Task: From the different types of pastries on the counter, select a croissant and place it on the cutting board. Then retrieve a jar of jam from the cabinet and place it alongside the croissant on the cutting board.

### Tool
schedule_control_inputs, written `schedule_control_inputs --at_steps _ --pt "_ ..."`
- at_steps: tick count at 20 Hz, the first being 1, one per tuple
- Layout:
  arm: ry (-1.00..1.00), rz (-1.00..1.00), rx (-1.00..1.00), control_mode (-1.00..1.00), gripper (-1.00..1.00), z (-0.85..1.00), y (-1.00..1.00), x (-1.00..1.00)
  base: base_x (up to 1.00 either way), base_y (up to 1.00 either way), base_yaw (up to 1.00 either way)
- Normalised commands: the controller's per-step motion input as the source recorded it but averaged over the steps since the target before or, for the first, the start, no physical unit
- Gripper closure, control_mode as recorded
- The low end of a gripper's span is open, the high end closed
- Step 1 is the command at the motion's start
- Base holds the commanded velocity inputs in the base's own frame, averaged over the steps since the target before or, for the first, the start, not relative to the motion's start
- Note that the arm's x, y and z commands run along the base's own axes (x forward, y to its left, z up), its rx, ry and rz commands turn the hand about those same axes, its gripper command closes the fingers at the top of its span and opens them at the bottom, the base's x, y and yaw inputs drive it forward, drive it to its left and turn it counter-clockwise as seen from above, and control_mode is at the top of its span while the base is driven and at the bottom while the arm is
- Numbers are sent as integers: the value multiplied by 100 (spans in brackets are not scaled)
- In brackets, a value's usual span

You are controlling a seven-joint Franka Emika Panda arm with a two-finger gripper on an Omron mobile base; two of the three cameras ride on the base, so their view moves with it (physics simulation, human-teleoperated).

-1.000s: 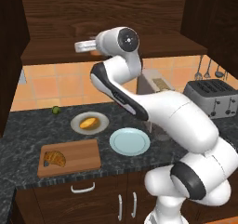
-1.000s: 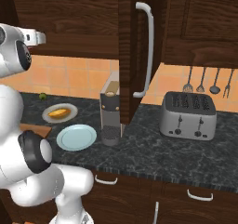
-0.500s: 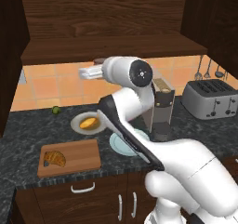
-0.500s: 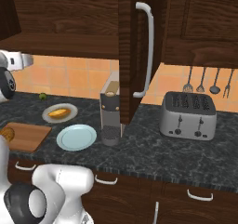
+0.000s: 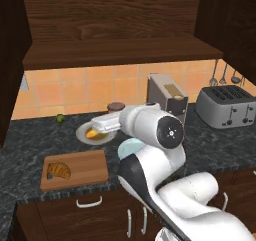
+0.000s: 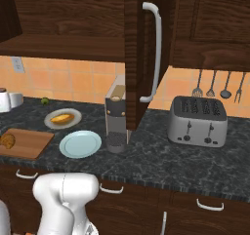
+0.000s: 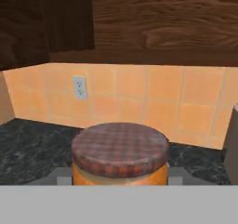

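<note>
the jar of jam (image 7: 120,157) sits right up against the hand camera, plaid brownish lid on top, orange contents below, and the gripper (image 7: 120,179) is closed in on it, jaws snug on either side of the glass. in the left base view the same jar (image 5: 116,108) peeks up behind the white hand, held above the counter (image 5: 30,145) over the plate with the golden bun (image 5: 92,133).

the croissant (image 5: 59,171) lies on the cutting board (image 5: 85,167), towards the board's left end, and from the right side it shows at the frame's left edge (image 6: 7,140) on the same board (image 6: 29,144). the bun's plate (image 6: 73,121) lies just behind the board, and a pale blue plate (image 6: 80,144) sits beside the board on the right.

further out: a small green lime (image 5: 60,118) near the tiled wall, a coffee machine (image 6: 117,114) in the middle of the counter, a silver toaster (image 6: 197,121) well to the right, utensils (image 6: 218,86) hanging on the tiles. above it all, the cabinet (image 5: 120,52) stands with its door (image 6: 144,53) swung open, and a wall socket (image 7: 80,87) shows on the backsplash behind the jar.
</note>
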Motion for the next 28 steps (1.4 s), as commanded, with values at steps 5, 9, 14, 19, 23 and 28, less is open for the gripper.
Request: schedule_control_inputs --at_steps 5,9,14,19,23,28 --pt "22 8 1 -100 100 -100 -4 -80 0 0 0" --pt "19 18 7 -100 100 -60 -26 4 0 0 0" --pt "6 18 2 -100 100 -17 -16 21 0 0 0" --pt "2 2 0 -100 100 -28 0 18 0 0 0" --pt "6 3 3 -100 100 -70 0 33 0 0 0" --pt "9 5 11 -100 100 -73 1 43 0 0 0"
